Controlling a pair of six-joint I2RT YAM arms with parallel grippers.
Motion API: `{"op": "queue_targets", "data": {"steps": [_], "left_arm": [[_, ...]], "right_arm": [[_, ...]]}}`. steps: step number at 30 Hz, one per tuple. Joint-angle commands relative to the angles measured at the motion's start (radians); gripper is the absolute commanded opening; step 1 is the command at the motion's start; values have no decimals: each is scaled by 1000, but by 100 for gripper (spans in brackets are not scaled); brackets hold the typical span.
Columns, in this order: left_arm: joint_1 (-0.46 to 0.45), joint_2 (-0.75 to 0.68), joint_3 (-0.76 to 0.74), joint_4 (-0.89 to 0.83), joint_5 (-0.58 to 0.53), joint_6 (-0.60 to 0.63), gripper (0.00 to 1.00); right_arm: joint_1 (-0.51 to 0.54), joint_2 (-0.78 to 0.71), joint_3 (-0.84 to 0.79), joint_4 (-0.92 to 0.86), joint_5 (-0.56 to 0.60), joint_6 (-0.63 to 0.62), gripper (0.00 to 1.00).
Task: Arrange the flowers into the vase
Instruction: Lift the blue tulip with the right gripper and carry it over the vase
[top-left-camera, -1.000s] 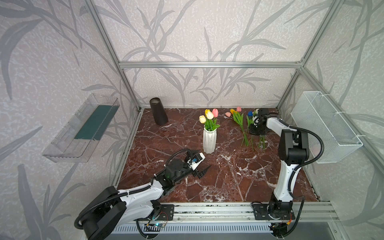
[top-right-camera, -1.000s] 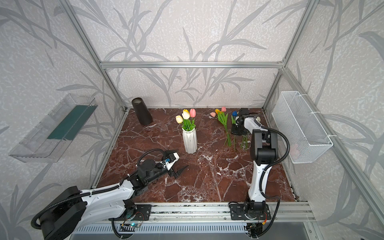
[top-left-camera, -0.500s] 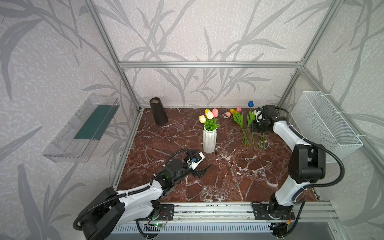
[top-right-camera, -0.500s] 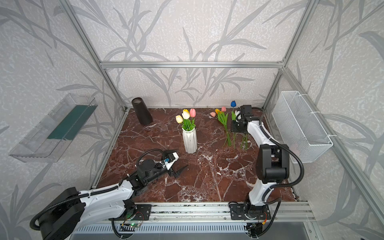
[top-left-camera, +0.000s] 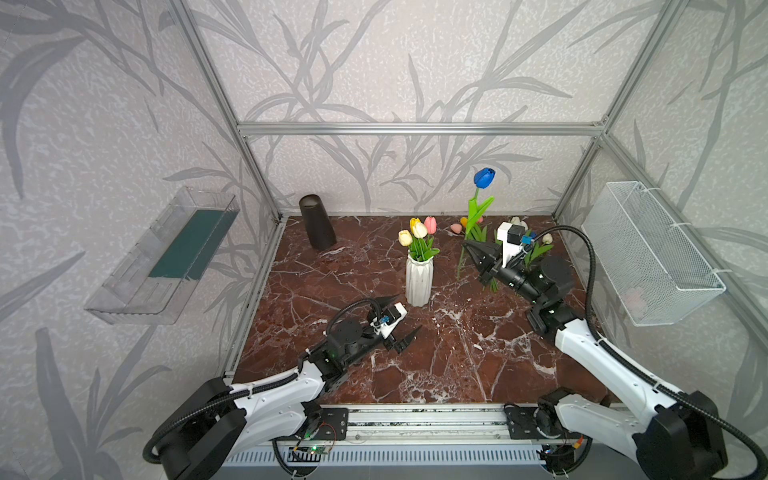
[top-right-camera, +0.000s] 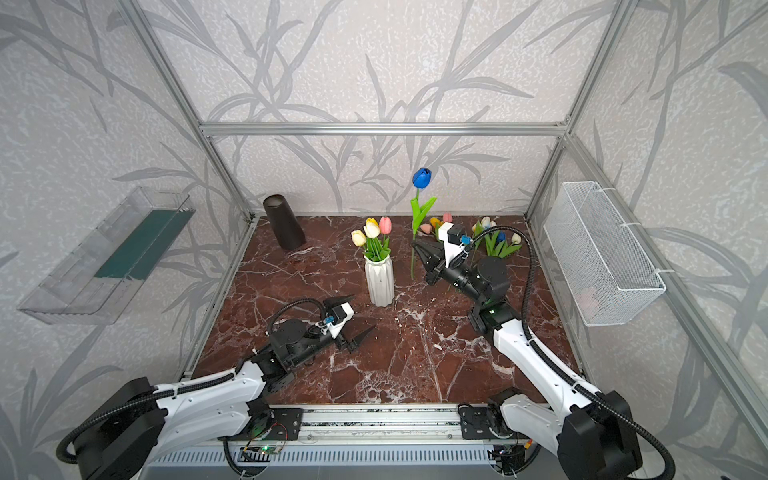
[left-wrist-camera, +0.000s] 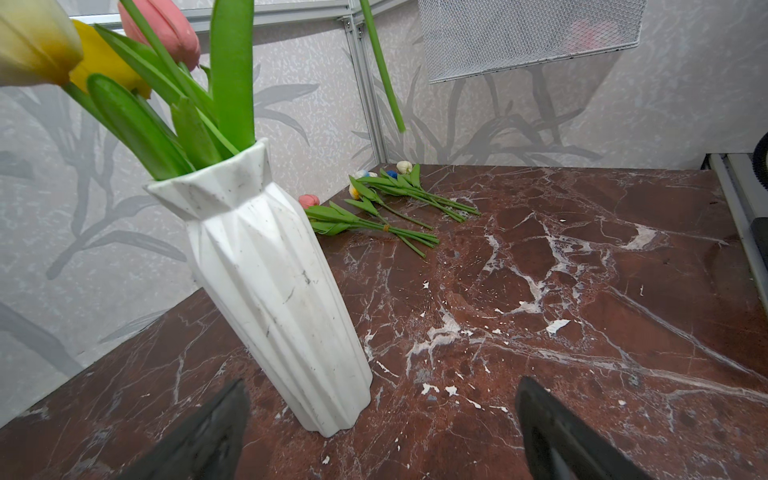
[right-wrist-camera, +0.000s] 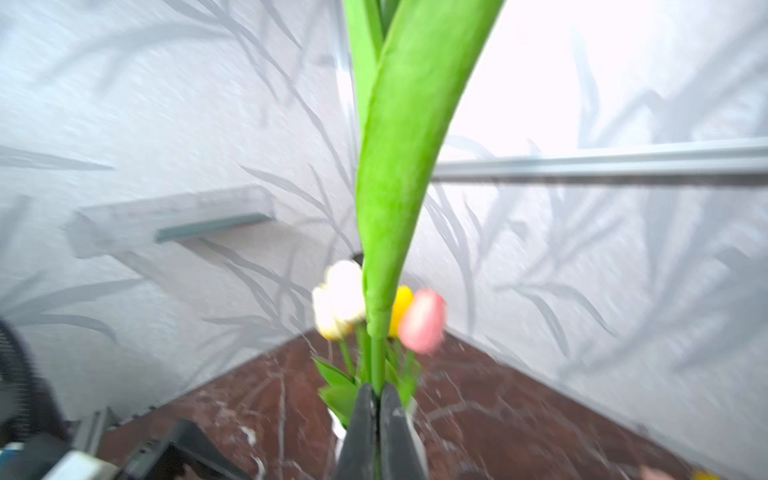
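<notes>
Right gripper (top-left-camera: 467, 248) pinches the blue tulip (top-left-camera: 474, 210) upright, stem-down for the vase (top-left-camera: 419, 278); left gripper (top-left-camera: 408, 311) hovers nearby, wide open.

The white faceted ceramic vase (top-left-camera: 419, 280) stands in the middle of the dark red marble tabletop (top-left-camera: 457, 365); its front right is open. At the back right, loose green-stemmed tulips (left-wrist-camera: 361, 221) crowd the corner; a black tapered cup (top-left-camera: 318, 226) stands at the back left.

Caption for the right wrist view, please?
Right gripper shut on a green tulip stem, with cream, yellow and pink tulips blurred behind.
</notes>
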Motion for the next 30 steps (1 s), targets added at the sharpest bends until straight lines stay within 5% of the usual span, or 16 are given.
{"op": "queue_targets", "data": {"steps": [1, 9, 30], "left_arm": [[-4, 26, -5, 52, -2, 12, 99], [-3, 6, -10, 45, -2, 10, 99], [-4, -9, -6, 12, -10, 22, 99]], "right_arm": [[42, 53, 3, 400, -64, 82, 0], [63, 247, 56, 630, -9, 181, 0], [92, 391, 92, 596, 60, -33, 0]]}}
